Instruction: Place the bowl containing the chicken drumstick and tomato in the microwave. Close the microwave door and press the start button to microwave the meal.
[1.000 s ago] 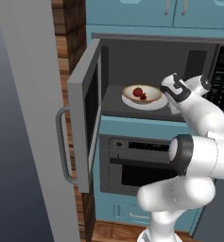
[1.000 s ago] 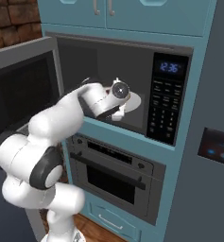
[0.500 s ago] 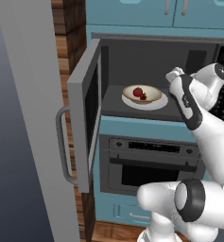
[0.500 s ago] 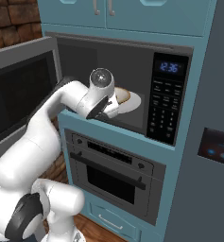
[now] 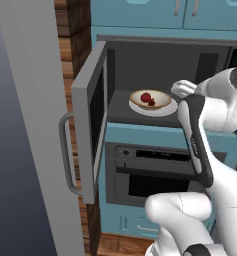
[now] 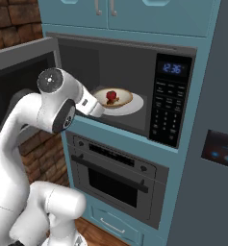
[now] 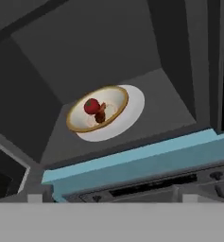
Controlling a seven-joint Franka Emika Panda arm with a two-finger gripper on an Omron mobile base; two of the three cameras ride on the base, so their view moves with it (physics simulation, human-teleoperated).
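The bowl (image 5: 150,99) now sits alone on the white turntable plate (image 5: 166,108) inside the microwave (image 6: 134,86), in the upper middle of the left base view, with the tomato (image 5: 145,96) and the dark chicken drumstick (image 5: 152,101) touching each other in it. One second ago the hand was at the right edge of the bowl, inside the cavity; half a second ago it was already outside, and now the gripper (image 5: 182,89) is drawn back still more, just in front of the cavity opening, right of the bowl and apart from it. In the right base view the hand (image 6: 92,108) is at the left front of the opening, partly hidden behind the arm's big joint. In the hand view the whole bowl (image 7: 97,108) shows left of the centre with the blue cabinet edge (image 7: 132,163) below it, so the camera looks in from outside. The fingers carry nothing and stand wide apart, as the tips at the bottom edge of the hand view show. I judge that the placing step is finished and the arm is retreating. The microwave door (image 5: 90,120) stands wide open at the left of the left base view, its curved handle (image 5: 66,150) toward the camera. What remains is to swing this door closed and then press start on the black keypad strip (image 6: 167,103) at the right of the right base view.
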